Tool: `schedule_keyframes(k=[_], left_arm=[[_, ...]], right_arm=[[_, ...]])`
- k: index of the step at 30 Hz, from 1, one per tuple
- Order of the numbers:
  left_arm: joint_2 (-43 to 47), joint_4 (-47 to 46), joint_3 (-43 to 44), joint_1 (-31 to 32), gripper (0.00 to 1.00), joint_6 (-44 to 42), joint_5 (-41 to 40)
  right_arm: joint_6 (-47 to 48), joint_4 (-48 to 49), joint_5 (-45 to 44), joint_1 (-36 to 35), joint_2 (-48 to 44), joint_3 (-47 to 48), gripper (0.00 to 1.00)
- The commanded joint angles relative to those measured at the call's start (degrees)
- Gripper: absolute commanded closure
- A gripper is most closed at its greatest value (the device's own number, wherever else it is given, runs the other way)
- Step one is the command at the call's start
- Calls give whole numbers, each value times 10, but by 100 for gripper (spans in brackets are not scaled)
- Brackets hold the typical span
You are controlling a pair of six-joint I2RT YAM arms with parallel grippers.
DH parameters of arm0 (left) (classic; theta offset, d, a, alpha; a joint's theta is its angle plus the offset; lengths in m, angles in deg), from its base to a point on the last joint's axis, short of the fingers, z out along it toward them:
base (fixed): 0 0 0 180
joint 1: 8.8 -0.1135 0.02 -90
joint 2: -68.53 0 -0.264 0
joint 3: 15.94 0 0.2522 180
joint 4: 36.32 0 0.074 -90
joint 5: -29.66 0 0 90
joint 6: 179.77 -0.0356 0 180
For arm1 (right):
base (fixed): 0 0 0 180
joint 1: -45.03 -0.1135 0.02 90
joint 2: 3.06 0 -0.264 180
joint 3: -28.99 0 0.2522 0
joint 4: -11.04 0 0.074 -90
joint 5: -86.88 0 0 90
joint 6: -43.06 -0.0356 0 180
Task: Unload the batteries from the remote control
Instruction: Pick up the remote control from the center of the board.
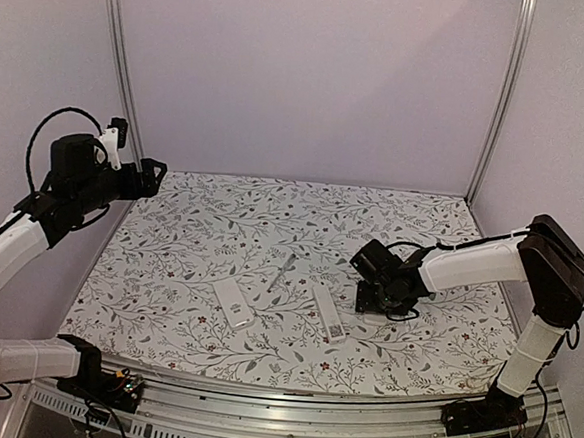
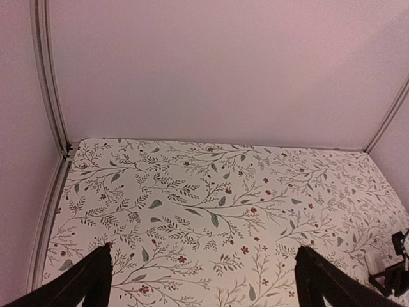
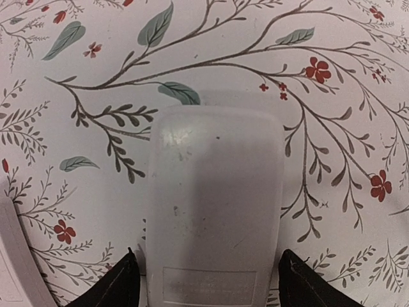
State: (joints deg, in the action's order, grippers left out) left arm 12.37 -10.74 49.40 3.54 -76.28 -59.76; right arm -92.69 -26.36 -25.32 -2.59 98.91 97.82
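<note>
A white remote control point(image 3: 214, 204) lies plain back up on the floral mat. My right gripper point(image 3: 206, 254) is open and straddles its near end, one dark finger point(image 3: 121, 284) on each side; the right one sits almost against the edge. In the top view this gripper point(image 1: 371, 301) is low over the mat at centre right and covers that remote. Two more white remotes lie there, one point(image 1: 328, 315) just left of the gripper and one point(image 1: 234, 305) further left. My left gripper point(image 1: 153, 177) hangs open high at the back left, nothing between its fingers point(image 2: 89, 281). No batteries are in view.
A thin grey pen-like tool point(image 1: 282, 271) lies between the two remotes in the top view. A white edge of another piece point(image 3: 16, 256) shows at the left of the right wrist view. Metal posts point(image 1: 122, 67) and pale walls bound the mat.
</note>
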Motion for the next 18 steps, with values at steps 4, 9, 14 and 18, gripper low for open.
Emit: schedule_keyframes(k=[4,9,14,18], left_arm=[[6,1,-8,4,0,3,-5],[5,1,-9,4,0,4,-4],[0,2,-8,4,0,7,-4],[-8,3,-7,4,0,11,4]], right_arm=[[-12,-9,6,-3,-8,-20,33],[-12,1,10,-3,-20,-32,36],[1,19,16,-3,-36,-44,41],[14,29,23,-3,-45,-52,44]])
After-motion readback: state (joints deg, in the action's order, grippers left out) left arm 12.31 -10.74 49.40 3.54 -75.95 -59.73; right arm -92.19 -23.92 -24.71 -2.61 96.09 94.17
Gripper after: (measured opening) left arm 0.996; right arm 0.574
